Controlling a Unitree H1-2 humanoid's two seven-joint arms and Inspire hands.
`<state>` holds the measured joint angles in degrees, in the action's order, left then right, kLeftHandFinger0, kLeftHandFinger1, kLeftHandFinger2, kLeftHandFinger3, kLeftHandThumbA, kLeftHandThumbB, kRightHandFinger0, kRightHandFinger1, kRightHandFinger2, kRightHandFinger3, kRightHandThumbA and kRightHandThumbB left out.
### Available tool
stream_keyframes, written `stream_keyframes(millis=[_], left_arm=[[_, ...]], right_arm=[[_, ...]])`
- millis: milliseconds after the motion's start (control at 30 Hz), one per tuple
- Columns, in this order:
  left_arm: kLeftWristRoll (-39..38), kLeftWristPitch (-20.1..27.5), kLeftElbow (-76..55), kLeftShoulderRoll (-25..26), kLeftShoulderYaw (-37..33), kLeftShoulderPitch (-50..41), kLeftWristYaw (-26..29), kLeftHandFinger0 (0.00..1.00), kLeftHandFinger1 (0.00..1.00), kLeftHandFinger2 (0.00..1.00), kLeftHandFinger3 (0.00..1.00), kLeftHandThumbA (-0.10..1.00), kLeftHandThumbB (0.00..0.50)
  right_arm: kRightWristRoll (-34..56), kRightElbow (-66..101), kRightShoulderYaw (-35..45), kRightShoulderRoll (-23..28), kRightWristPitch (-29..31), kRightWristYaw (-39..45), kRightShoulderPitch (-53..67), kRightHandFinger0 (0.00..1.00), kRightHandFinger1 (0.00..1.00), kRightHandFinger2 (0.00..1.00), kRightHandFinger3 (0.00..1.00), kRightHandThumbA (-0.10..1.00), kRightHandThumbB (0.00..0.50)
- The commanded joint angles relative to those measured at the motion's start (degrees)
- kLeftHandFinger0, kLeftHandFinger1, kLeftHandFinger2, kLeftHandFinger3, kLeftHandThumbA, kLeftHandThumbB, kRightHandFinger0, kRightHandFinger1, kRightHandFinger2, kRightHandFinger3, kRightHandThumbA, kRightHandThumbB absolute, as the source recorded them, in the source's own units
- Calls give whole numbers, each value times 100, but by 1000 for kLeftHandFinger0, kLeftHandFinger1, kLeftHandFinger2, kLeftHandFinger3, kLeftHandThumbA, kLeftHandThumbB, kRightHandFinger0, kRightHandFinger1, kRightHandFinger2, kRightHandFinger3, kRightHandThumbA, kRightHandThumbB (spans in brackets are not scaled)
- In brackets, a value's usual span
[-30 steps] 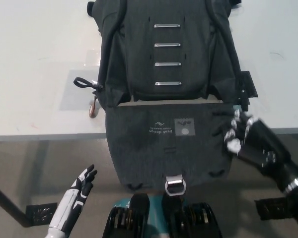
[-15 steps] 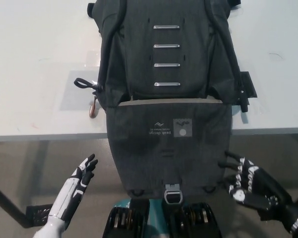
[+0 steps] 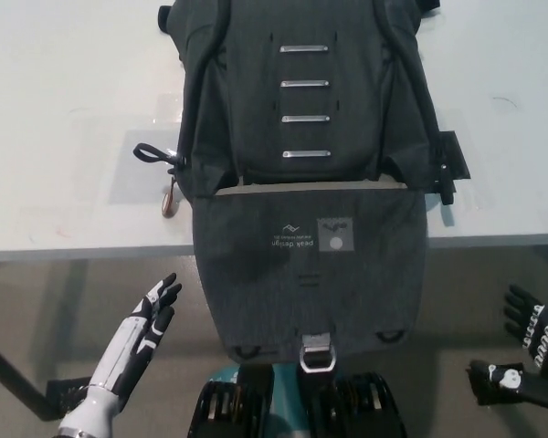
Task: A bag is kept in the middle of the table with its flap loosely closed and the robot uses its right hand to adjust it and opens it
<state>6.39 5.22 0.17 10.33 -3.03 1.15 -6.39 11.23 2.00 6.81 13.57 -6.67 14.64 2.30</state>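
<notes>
Since a second ago the right hand (image 3: 530,351) has dropped away from the flap's edge at about 3 o'clock and now sits low at 4 o'clock, well apart from the bag (image 3: 306,119), with its fingers (image 3: 519,303) spread and holding nothing. Over the same second the flap (image 3: 309,269) has settled, hanging straight down over the desk (image 3: 64,119) edge with its metal buckle (image 3: 317,350) at 6 o'clock.

The bag lies flat in the middle of the desk, its body toward 12 o'clock, four metal latch bars (image 3: 307,100) exposed in a column, and the flap folded toward the robot and draped off the near edge. It looks opened, so the job seems close to finished. The left hand (image 3: 146,324) rests at 8 o'clock at about desk level, fingers apart and empty.

Risks from here, as I judge them: the hanging flap and buckle put weight over the edge, and any further tug could drag the bag toward the robot and off the desk. If the right hand rises again from below, it could catch the flap's lower corner or the side strap (image 3: 443,169) at 3 o'clock and skew the bag. The loose loop and clip (image 3: 160,169) at 9 o'clock could snag as well.
</notes>
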Motion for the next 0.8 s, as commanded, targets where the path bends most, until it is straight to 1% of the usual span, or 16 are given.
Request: stream_keyframes(millis=[0, 33, 67, 167, 233, 300, 333, 400, 467, 533, 600, 667, 700, 767], left_arm=[[-14, 78, -49, 90, 3, 159, -55, 1000, 1000, 1000, 1000, 981, 54], [-27, 84, -50, 88, 6, 164, -56, 1000, 1000, 1000, 1000, 985, 66], [-42, 63, -51, 77, 17, 167, -47, 1000, 1000, 1000, 1000, 984, 62], [-10, 60, -56, 88, 22, 171, -27, 1000, 1000, 1000, 1000, 1000, 89], [16, 68, -81, 82, 14, 162, -13, 1000, 1000, 1000, 1000, 1000, 87], [39, 60, -81, 72, 11, 156, 4, 1000, 1000, 1000, 1000, 1000, 96], [43, 30, -80, 72, 8, 165, 0, 1000, 1000, 1000, 1000, 1000, 105], [75, 44, -56, 70, 4, 181, 20, 1000, 1000, 1000, 1000, 1000, 108], [173, 82, -50, 78, -1, 144, 72, 1000, 1000, 1000, 1000, 1000, 116], [294, -33, -146, 80, 4, 107, 123, 1000, 1000, 1000, 1000, 1000, 99], [399, -60, -146, 74, 16, 96, 180, 1000, 1000, 1000, 1000, 1000, 101], [437, -88, -153, 73, 22, 86, 183, 1000, 1000, 1000, 1000, 1000, 111], [455, -75, -166, 59, 14, 29, 191, 1000, 1000, 1000, 1000, 1000, 102], [439, -173, -216, 43, 9, -31, 161, 1000, 1000, 1000, 1000, 1000, 109]], right_arm=[[104, -15, -30, -132, 652, 61, -20, 1000, 1000, 1000, 1000, 1000, 298], [63, -34, -83, -141, 698, 91, -33, 1000, 1000, 1000, 1000, 1000, 299], [-6, -99, -180, -172, 765, 141, -48, 1000, 1000, 1000, 1000, 1000, 301], [-63, -167, -351, -217, 764, 180, -88, 1000, 1000, 1000, 1000, 1000, 343], [-149, -199, -448, -200, 787, 170, -94, 1000, 1000, 1000, 1000, 1000, 361], [-160, -258, -523, -199, 873, 180, -92, 1000, 1000, 1000, 1000, 1000, 325], [-189, -251, -575, -187, 866, 178, -84, 1000, 1000, 1000, 1000, 1000, 318], [-248, -211, -644, -157, 807, 159, -71, 1000, 1000, 1000, 1000, 1000, 331], [-146, -270, -690, -176, 829, 237, -54, 1000, 1000, 1000, 1000, 1000, 329], [-85, -302, -729, -209, 841, 264, -49, 1000, 1000, 1000, 1000, 1000, 289], [-103, -321, -787, -212, 839, 272, -49, 1000, 1000, 1000, 1000, 1000, 276], [-97, -324, -813, -206, 792, 253, -48, 1000, 1000, 1000, 1000, 1000, 295], [-98, -318, -829, -185, 766, 261, -12, 1000, 1000, 1000, 1000, 1000, 322], [-70, -348, -842, -163, 722, 273, -11, 1000, 1000, 1000, 1000, 1000, 331]])
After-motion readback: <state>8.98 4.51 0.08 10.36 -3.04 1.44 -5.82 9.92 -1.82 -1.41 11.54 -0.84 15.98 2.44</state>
